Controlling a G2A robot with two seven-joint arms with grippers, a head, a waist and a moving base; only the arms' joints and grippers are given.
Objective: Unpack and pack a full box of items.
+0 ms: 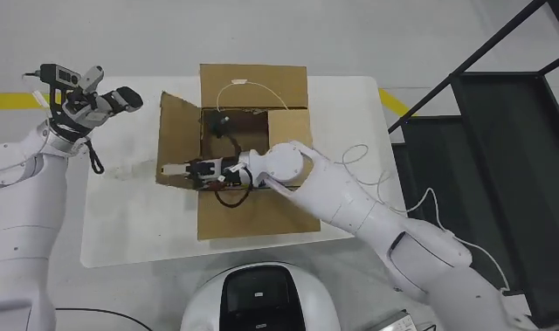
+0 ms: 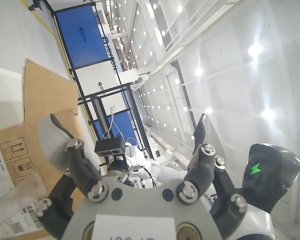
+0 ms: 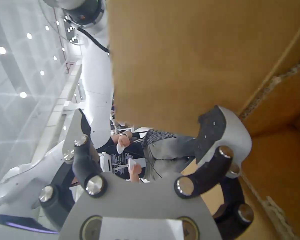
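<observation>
**Cardboard box open, right gripper at its left flap**

Brown corrugated cardboard makes up the box, which sits about mid-table on the white table with three flaps turned out and the right one lying inward. The far and near flaps lie nearly flat. The left flap stands up at a slant, and the left wrist view shows printed labels and handling symbols on the box's outer face.

The inside of the box is dark. The black item over the far left corner is the right arm's own wrist camera with its cord. What the box holds cannot be made out. A thin white cable arcs over the far flap.

The right arm stretches across the opening. The right gripper points at the left flap. Its jaws stand wide and hold nothing. In its own wrist view the flap's edge falls between the two fingers, and the dark pad of one lies close against the cardboard. Whether it touches cannot be told.

The left gripper hangs raised over the table's far left corner, well apart from the box. Its jaws are spread wide and empty.
</observation>
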